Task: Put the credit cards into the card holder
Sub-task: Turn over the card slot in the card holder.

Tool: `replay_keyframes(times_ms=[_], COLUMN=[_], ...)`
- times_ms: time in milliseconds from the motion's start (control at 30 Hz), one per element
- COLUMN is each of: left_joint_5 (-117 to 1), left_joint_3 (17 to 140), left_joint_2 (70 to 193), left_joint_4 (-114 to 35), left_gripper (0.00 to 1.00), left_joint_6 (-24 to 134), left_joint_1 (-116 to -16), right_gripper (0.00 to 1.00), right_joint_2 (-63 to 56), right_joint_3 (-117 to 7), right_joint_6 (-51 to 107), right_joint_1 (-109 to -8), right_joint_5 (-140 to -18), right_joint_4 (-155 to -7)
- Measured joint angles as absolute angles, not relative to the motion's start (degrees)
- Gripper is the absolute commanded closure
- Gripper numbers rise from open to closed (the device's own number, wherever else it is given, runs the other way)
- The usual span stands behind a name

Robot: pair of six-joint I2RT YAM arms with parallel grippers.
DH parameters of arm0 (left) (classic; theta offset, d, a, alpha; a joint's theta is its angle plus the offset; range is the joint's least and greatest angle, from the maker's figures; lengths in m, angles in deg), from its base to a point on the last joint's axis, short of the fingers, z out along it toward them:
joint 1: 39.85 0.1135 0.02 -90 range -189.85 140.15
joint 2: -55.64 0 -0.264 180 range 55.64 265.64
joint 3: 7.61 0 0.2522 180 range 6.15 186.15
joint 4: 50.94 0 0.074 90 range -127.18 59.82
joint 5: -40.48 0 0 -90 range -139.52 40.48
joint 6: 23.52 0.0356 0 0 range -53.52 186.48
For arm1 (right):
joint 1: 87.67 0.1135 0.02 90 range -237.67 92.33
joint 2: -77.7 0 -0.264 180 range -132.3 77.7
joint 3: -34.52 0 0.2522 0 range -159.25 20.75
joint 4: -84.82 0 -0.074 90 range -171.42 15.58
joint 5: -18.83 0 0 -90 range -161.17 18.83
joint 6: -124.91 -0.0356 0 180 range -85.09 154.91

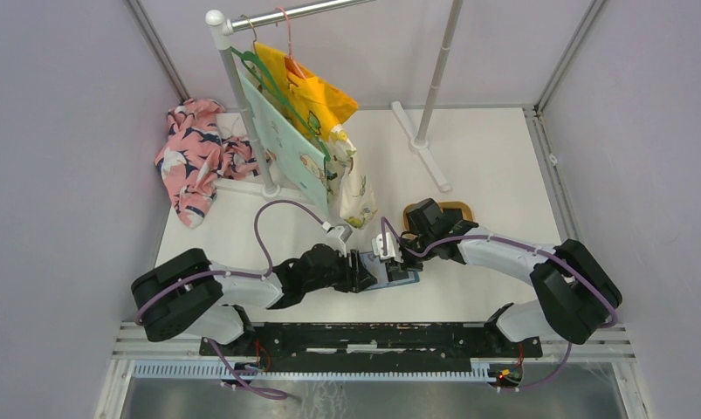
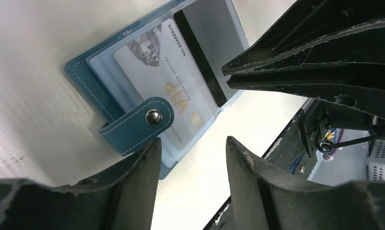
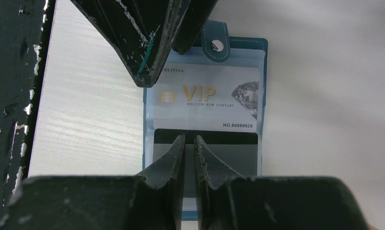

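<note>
Clenched, the right end effector [image 3: 190,140] seems to press a striped card [image 3: 228,154] in the open holder [image 3: 248,42]. Left end effector [image 2: 192,143] hangs released by its tab [image 2: 135,125].

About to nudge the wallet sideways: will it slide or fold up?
The wallet likely slides easily: it lies flat on a smooth table. Its clear sleeves look thin and floppy, so they may buckle. The snap tab is unfastened and could flap.
</note>
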State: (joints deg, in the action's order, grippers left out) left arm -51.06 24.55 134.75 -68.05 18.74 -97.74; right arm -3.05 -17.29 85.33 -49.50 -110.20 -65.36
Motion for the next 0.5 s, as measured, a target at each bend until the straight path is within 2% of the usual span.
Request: replay_keyframes(times_ms=[500], left_joint_5=[-50.03], left_joint_3=[27.91], left_joint_2=[136.63], left_joint_4=[-64.09], left_gripper=[0.38], left_joint_6=[17.82], left_joint_1=[-97.70], right_gripper=[0.83], right_joint_2=[-3.88], right_joint_3=[-17.29], right_joint_6=[85.33], right_joint_1=[-49.50], right_joint_5=[-110.17], right_joint_4=[-64.95])
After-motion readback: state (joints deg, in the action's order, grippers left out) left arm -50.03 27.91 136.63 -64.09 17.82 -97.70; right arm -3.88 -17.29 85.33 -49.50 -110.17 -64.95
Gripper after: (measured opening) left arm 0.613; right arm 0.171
